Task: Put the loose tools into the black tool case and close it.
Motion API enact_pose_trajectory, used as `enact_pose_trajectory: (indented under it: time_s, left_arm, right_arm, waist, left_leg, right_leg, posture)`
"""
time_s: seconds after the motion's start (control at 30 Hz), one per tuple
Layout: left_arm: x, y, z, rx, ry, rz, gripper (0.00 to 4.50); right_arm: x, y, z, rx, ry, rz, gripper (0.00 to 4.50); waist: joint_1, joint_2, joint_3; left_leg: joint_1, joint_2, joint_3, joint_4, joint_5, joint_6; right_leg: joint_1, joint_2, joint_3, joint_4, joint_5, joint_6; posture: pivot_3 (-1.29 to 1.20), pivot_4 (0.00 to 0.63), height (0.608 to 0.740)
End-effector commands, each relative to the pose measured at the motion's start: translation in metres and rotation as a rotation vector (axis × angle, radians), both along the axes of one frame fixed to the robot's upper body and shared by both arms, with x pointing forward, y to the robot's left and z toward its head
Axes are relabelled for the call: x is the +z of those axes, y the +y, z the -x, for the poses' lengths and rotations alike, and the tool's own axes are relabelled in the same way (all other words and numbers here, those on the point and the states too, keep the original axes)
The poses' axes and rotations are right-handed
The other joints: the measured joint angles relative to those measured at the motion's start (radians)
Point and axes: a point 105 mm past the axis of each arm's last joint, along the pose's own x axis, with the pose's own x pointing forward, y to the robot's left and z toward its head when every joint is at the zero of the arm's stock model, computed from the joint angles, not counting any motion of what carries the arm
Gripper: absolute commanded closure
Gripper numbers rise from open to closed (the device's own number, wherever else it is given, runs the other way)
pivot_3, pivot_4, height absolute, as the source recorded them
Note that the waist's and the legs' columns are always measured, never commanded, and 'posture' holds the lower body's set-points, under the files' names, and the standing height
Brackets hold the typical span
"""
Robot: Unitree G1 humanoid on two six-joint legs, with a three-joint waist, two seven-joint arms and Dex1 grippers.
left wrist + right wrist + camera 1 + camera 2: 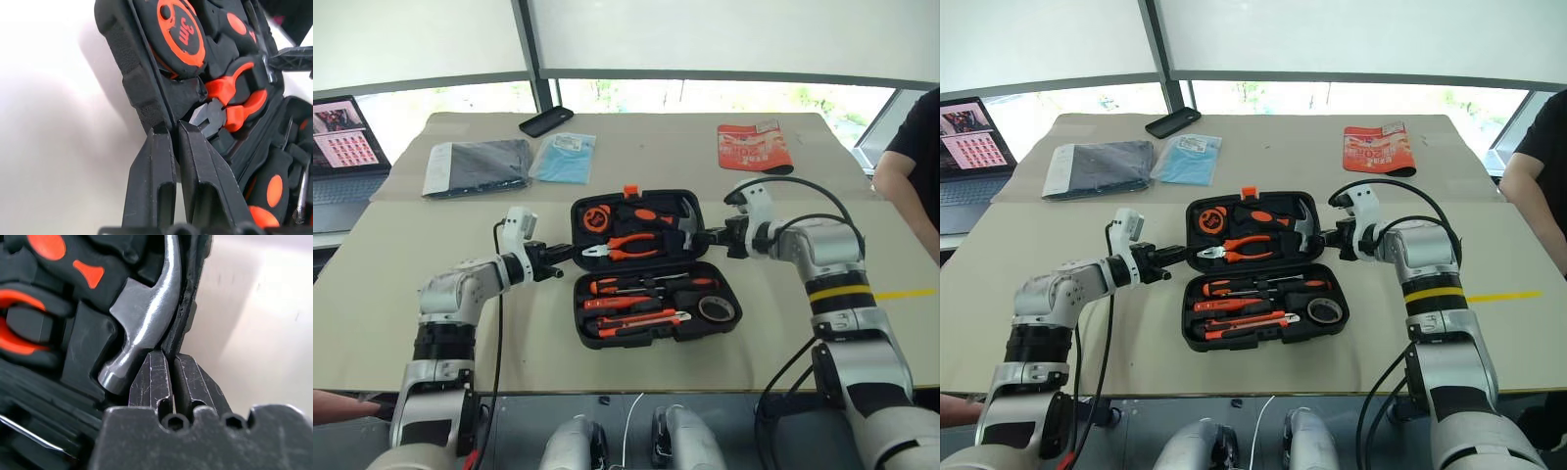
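With the tools apparently all seated, the black tool case (651,269) lies open in the middle of the worktop (431,323), long axis running left to right across the robot. Near half: screwdrivers (626,286), the utility knife (641,321) and the small tape roll (716,309) sit in their slots. Far half, the lid, lies flat and holds the pliers (625,250) and the hammer (683,217), with the orange latch (630,192) on its far edge. Left end effector (560,257) is pinched narrow on the lid's left rim, as the left wrist view shows: its fingers (154,181) straddle the black wall. Right end effector (711,235) is likewise clamped narrow on the lid's right rim, just beside the hammer head. Each arm thus holds its own end of the lid, about equally near. Judgement: loading looks done; the remaining move is to swing the lid up and toward the robot about the hinge line between the halves, both ends rising together or the lid will twist.
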Motion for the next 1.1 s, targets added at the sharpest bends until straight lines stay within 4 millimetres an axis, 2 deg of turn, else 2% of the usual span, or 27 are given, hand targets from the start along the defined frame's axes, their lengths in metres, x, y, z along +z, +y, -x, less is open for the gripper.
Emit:
enact_pose_trajectory:
  time_s: [0.03,0.07,0.17,0.2,0.3,0.33,0.4,0.6,0.67,0.7,0.77,0.8,0.83,0.9,0.97,1.03,1.1]
  left_arm:
    - [0.034,0.021,0.002,0.052,-0.35,-0.115,4.44]
    - [0.032,0.023,0.002,0.06,-0.367,-0.141,4.44]
    - [0.025,0.02,0.023,-0.018,-0.491,-0.196,4.44]
    - [0.026,0.021,0.026,-0.014,-0.523,-0.191,4.44]
    - [0.025,0.023,0.032,-0.015,-0.571,-0.207,4.44]
    - [0.025,0.02,0.043,-0.06,-0.641,-0.226,4.44]
    - [0.011,0.021,0.065,-0.119,-0.693,-0.289,4.44]
    - [-0.019,0.027,0.088,-0.19,-0.655,-0.376,4.44]
    - [-0.023,0.029,0.095,-0.204,-0.668,-0.394,3.74]
    - [-0.025,0.03,0.098,-0.212,-0.668,-0.406,3.52]
    - [-0.028,0.032,0.102,-0.23,-0.667,-0.416,3.0]
    - [-0.029,0.035,0.103,-0.222,-0.672,-0.432,2.5]
    - [-0.029,0.037,0.105,-0.229,-0.675,-0.437,2.34]
    - [-0.032,0.04,0.111,-0.28,-0.682,-0.491,1.58]
    - [-0.031,0.047,0.107,-0.258,-0.643,-0.496,0.99]
    - [-0.026,0.058,0.095,-0.183,-0.576,-0.457,0.23]
    - [-0.017,0.06,0.086,-0.169,-0.539,-0.432,0.2]
  right_arm:
    - [0.033,0.001,0.009,0.126,-0.352,0.159,4.5]
    - [0.033,0.0,0.011,0.138,-0.386,0.18,4.5]
    - [0.019,-0.011,0.032,0.252,-0.586,0.407,4.5]
    - [0.017,-0.013,0.037,0.265,-0.623,0.419,4.5]
    - [0.011,-0.021,0.043,0.24,-0.661,0.426,4.5]
    - [0.008,-0.024,0.049,0.262,-0.694,0.465,4.5]
    - [-0.003,-0.026,0.068,0.341,-0.759,0.55,4.5]
    - [-0.031,-0.036,0.086,0.387,-0.763,0.648,4.5]
    - [-0.042,-0.043,0.094,0.399,-0.76,0.666,3.73]
    - [-0.047,-0.047,0.097,0.401,-0.745,0.674,3.52]
    - [-0.049,-0.054,0.102,0.405,-0.738,0.686,2.99]
    - [-0.049,-0.061,0.103,0.393,-0.735,0.704,2.51]
    - [-0.049,-0.069,0.104,0.384,-0.73,0.726,2.3]
    - [-0.046,-0.08,0.108,0.371,-0.734,0.749,1.53]
    - [-0.041,-0.09,0.11,0.323,-0.714,0.721,0.94]
    - [-0.043,-0.098,0.116,0.292,-0.603,0.628,0.21]
    - [-0.045,-0.097,0.131,0.299,-0.449,0.459,0.38]
  waist:
    - [-0.002,0.0,0.0]
    - [-0.003,0.0,0.0]
    - [-0.002,0.0,0.0]
    - [-0.001,0.0,0.0]
    - [-0.002,-0.001,0.001]
    - [-0.002,-0.001,0.001]
    - [-0.001,-0.001,0.001]
    - [0.002,-0.001,0.0]
    - [0.003,-0.001,0.0]
    - [0.003,-0.002,0.0]
    - [0.003,-0.001,0.0]
    - [0.003,-0.001,0.0]
    - [0.004,-0.001,0.001]
    - [0.005,-0.002,0.001]
    - [0.007,-0.002,0.001]
    - [0.012,-0.002,0.001]
    - [0.02,-0.003,0.001]
  left_leg:
    - [0.0,0.0,0.0,0.0,0.0,0.0]
    - [0.0,0.0,0.001,0.0,0.0,0.0]
    - [0.0,0.0,0.001,-0.001,0.0,0.001]
    - [0.0,0.0,0.001,-0.001,-0.001,0.001]
    - [0.003,0.0,0.002,-0.001,-0.002,0.002]
    - [0.003,0.0,0.002,-0.001,-0.002,0.003]
    - [0.003,0.001,0.002,-0.001,-0.002,0.004]
    - [0.006,0.004,0.002,0.0,-0.004,0.005]
    - [0.008,0.004,0.001,-0.001,-0.009,0.011]
    - [0.008,0.005,0.001,-0.001,-0.009,0.011]
    - [0.006,0.005,0.001,-0.001,-0.009,0.012]
    - [0.004,0.005,0.001,-0.001,-0.009,0.012]
    - [0.004,0.005,0.001,0.0,-0.009,0.012]
    - [0.004,0.005,0.001,0.001,-0.009,0.012]
    - [0.005,0.005,0.001,0.001,-0.009,0.013]
    - [0.005,0.005,0.0,0.0,-0.01,0.013]
    - [0.005,0.005,0.0,0.0,-0.01,0.014]
  right_leg:
    - [0.0,0.001,0.0,0.0,0.0,-0.001]
    - [0.0,0.002,0.0,-0.001,0.0,-0.001]
    - [0.0,0.002,-0.001,-0.003,-0.001,0.001]
    - [0.0,0.002,-0.001,-0.003,-0.004,0.006]
    - [0.003,0.001,0.0,-0.004,-0.005,0.007]
    - [0.003,0.001,0.0,-0.004,-0.005,0.007]
    - [0.003,-0.001,0.001,-0.005,-0.005,0.007]
    - [0.005,-0.003,0.001,-0.004,-0.006,0.005]
    - [0.006,-0.003,0.001,-0.004,-0.007,0.005]
    - [0.006,-0.003,0.001,-0.004,-0.007,0.005]
    - [0.005,-0.002,0.001,-0.004,-0.007,0.005]
    - [0.003,-0.002,0.001,-0.004,-0.007,0.005]
    - [0.003,-0.002,0.001,-0.004,-0.007,0.005]
    - [0.004,-0.002,0.0,-0.004,-0.007,0.005]
    - [0.005,-0.003,0.0,-0.004,-0.007,0.005]
    - [0.005,-0.003,0.0,-0.004,-0.007,0.005]
    - [0.005,-0.002,0.0,-0.005,-0.007,0.005]
  posture:
    - [0.0,0.15,0.74]
    - [0.0,0.15,0.74]
    - [0.0,0.15,0.74]
    - [0.0,0.15,0.74]
    - [0.0,0.15,0.74]
    - [0.0,0.15,0.74]
    - [0.0,0.15,0.74]
    - [0.0,0.15,0.74]
    - [0.0,0.15,0.74]
    - [0.0,0.15,0.74]
    - [0.0,0.15,0.74]
    - [0.0,0.15,0.74]
    - [0.0,0.15,0.74]
    - [0.0,0.15,0.74]
    - [0.0,0.15,0.74]
    - [0.0,0.15,0.74]
    - [0.0,0.15,0.74]
